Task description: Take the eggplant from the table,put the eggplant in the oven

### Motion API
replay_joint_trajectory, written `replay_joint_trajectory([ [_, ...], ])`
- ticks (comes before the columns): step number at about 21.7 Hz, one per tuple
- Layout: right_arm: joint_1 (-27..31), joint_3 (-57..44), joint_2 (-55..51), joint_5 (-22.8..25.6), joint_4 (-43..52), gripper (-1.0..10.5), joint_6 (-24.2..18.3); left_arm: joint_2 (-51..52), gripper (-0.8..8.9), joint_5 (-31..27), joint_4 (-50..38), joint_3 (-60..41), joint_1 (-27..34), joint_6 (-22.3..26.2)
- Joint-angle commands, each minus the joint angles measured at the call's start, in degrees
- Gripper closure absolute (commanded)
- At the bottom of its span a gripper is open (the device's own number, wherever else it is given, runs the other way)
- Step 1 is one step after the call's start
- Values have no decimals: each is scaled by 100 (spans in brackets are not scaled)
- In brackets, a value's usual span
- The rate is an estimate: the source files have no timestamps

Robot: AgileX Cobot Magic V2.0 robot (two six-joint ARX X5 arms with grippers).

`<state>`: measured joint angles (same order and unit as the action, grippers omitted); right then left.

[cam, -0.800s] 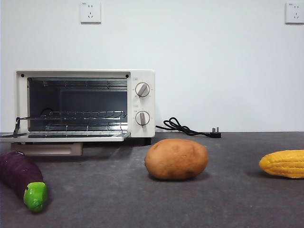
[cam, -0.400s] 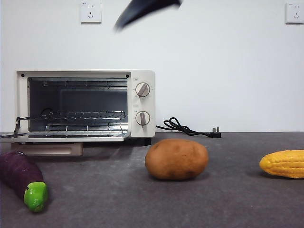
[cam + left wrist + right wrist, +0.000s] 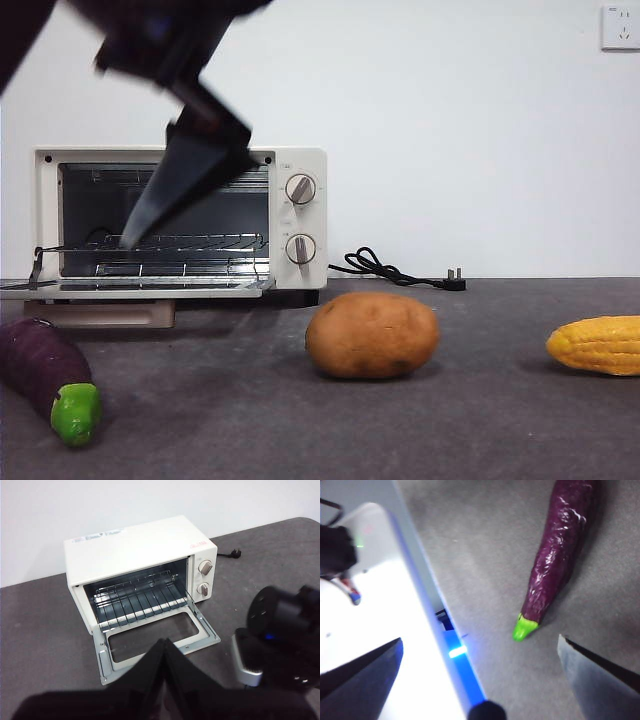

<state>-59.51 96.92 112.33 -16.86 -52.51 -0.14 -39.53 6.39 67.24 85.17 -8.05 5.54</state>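
Note:
The purple eggplant (image 3: 38, 366) with its green cap lies on the grey table (image 3: 250, 425) at the near left, in front of the oven (image 3: 300, 160). The cream oven (image 3: 135, 545) stands with its door (image 3: 150, 641) folded down and the wire rack bare. My right gripper (image 3: 480, 642) hangs open high above the eggplant (image 3: 555, 565), its jaws spread wide on either side of it and touching nothing. In the front view one of its dark fingers (image 3: 185, 180) slants down before the oven window. My left gripper (image 3: 165, 642) is shut on nothing, well back from the oven's open front.
A brown potato (image 3: 371, 335) sits mid-table and a yellow corn cob (image 3: 598, 344) at the right edge. A black power cord (image 3: 395, 270) lies beside the oven by the wall. A white, blue-lit edge (image 3: 445, 645) runs close to the eggplant's cap.
A dark arm has come down from the top of the front view and swung left, now crossing in front of the oven. Eggplant, potato and corn have not moved.

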Motion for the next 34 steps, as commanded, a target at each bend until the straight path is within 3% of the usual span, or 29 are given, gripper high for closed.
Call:
replay_joint_trajectory([
  [1,-11,-2,232,155,170,290,291,15,819,-2,44,-22,-15,70],
  [16,-50,-9,968,452,610,291,619,15,819,-2,44,-22,-22,94],
  [19,-55,-13,979,605,625,349,664,15,819,-2,46,-22,-31,98],
  [29,-164,-13,1233,693,778,358,960,15,819,-2,48,-22,-31,111],
  [30,-190,-13,1235,791,798,420,1073,15,819,-2,48,-22,-31,111],
  [32,-243,-15,1235,1099,815,669,1152,15,819,-2,48,-22,-31,116],
  [34,-271,-15,1235,1134,844,772,1163,15,819,-4,48,-22,-50,157],
])
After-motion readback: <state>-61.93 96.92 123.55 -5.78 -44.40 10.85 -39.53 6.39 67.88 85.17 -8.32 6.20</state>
